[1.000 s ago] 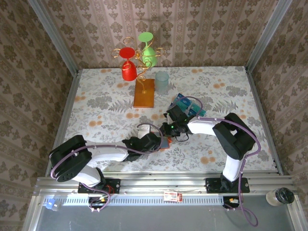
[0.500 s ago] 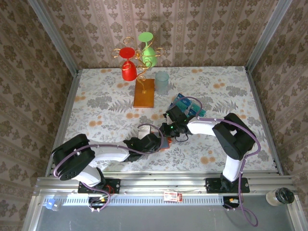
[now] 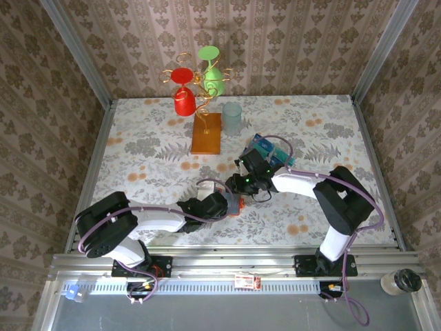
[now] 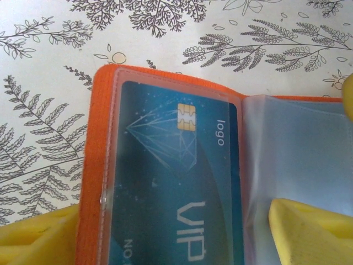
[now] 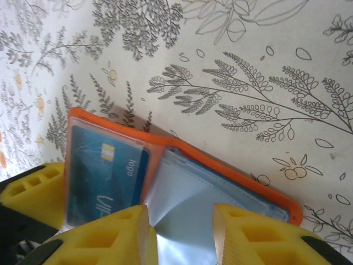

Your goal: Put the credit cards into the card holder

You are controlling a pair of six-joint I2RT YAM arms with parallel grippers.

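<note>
The card holder [image 4: 94, 165] lies open on the bench [image 4: 44, 44], one credit card [image 4: 165, 165] sleeved; the wide left claw [image 4: 174, 234] holding it should keep it pinned while the part-open, empty right claw [image 5: 179, 232] lifts clear without snagging sleeves [image 4: 298, 154].

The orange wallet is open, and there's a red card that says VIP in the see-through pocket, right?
Not quite. The card in the see-through pocket is blue, not red, as the left wrist view shows. The rest is right: the orange wallet is open, and the card says VIP.
</note>
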